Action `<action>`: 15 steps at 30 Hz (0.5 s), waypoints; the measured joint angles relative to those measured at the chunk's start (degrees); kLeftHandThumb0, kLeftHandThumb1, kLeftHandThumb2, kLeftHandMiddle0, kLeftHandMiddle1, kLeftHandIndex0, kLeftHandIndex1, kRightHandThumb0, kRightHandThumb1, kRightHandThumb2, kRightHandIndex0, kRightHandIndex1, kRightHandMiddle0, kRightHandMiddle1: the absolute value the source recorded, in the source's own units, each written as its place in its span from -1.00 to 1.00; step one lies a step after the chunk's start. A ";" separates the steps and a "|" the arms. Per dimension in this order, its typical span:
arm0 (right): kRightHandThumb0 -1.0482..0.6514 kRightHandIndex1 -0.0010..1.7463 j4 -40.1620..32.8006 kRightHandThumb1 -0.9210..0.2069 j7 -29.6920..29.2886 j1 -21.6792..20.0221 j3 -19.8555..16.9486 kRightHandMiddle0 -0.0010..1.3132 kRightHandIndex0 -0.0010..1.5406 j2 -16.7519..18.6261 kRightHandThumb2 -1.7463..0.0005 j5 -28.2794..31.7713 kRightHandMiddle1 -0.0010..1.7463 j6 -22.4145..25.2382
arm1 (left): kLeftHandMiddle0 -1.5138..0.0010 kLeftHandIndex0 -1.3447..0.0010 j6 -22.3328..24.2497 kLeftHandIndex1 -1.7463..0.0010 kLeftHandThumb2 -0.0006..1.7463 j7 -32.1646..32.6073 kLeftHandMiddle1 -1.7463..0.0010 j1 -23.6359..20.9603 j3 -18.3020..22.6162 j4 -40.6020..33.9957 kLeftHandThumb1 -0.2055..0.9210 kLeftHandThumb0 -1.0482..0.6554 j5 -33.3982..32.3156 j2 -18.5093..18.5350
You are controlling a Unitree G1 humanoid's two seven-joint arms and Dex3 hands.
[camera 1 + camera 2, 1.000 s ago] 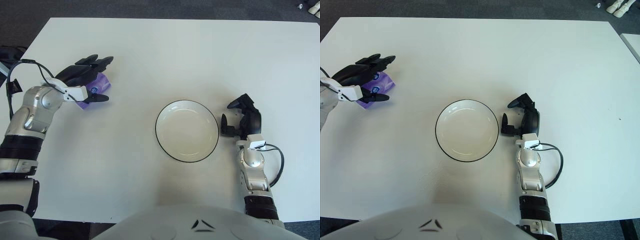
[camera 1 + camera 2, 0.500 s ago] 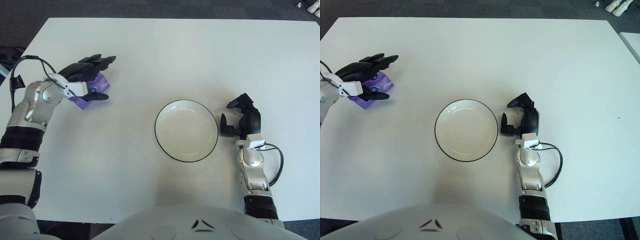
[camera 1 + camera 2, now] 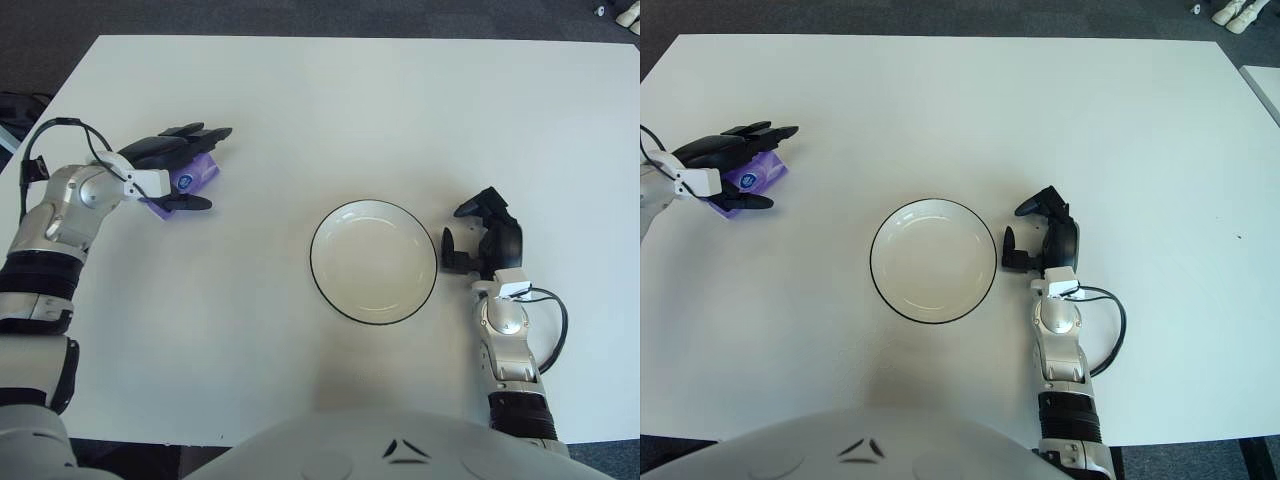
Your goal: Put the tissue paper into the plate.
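Note:
The tissue paper is a small purple pack [image 3: 196, 172] lying on the white table at the left. My left hand [image 3: 205, 168] is over it, with the fingers stretched out along its far side and the thumb [image 3: 190, 203] on its near side; the fingers are spread and not closed on it. The pack lies partly hidden under the hand. The plate [image 3: 314, 262] is white with a dark rim, empty, at the table's centre right. My right hand [image 3: 478, 236] rests idle just right of the plate, fingers relaxed and holding nothing.
The white table [image 3: 330, 110] runs to a front edge near my body. A cable [image 3: 60, 125] loops at my left forearm and another at my right wrist [image 3: 555, 325]. Dark floor lies beyond the far edge.
My left hand has lowered and flattened over the purple pack, and its thumb has moved in along the near side. The pack, the plate and the right hand have stayed put.

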 measured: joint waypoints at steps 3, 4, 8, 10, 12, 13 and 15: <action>0.22 0.84 0.00 0.64 0.07 0.00 -0.02 -0.06 0.18 0.00 -0.88 0.00 1.00 -0.05 | 1.00 1.00 1.32 1.00 -0.14 -0.34 1.00 0.00 -0.15 -0.65 0.29 -0.94 0.42 0.55; 0.22 0.84 0.00 0.64 0.07 0.02 -0.03 -0.06 0.18 0.00 -0.89 0.00 1.00 -0.08 | 1.00 1.00 1.74 1.00 -0.14 -0.40 1.00 0.00 -0.18 -0.90 0.29 -0.94 0.59 0.73; 0.22 0.83 0.00 0.65 0.09 0.05 -0.06 -0.05 0.18 0.00 -0.88 -0.01 1.00 -0.11 | 1.00 1.00 2.75 1.00 -0.15 -0.41 1.00 0.01 -0.35 -1.43 0.29 -0.94 1.02 1.25; 0.22 0.82 0.00 0.65 0.09 0.06 -0.08 -0.05 0.19 0.00 -0.88 -0.01 1.00 -0.11 | 1.00 1.00 3.09 1.00 -0.15 -0.40 1.00 0.04 -0.50 -1.61 0.30 -0.94 1.37 1.41; 0.22 0.82 0.00 0.65 0.09 0.04 -0.08 -0.05 0.19 -0.01 -0.88 -0.03 1.00 -0.11 | 1.00 1.00 3.04 1.00 -0.15 -0.33 1.00 0.12 -0.55 -1.57 0.30 -0.93 1.57 1.58; 0.22 0.82 0.01 0.65 0.09 0.03 -0.08 -0.05 0.19 -0.01 -0.88 -0.03 1.00 -0.11 | 1.00 1.00 2.87 1.00 -0.15 -0.26 1.00 0.19 -0.55 -1.47 0.30 -0.92 1.66 1.71; 0.22 0.83 0.02 0.65 0.10 -0.01 -0.07 -0.05 0.18 -0.01 -0.88 -0.04 1.00 -0.11 | 1.00 1.00 2.07 1.00 -0.16 0.11 1.00 0.45 -0.54 -1.09 0.29 -0.92 1.69 2.26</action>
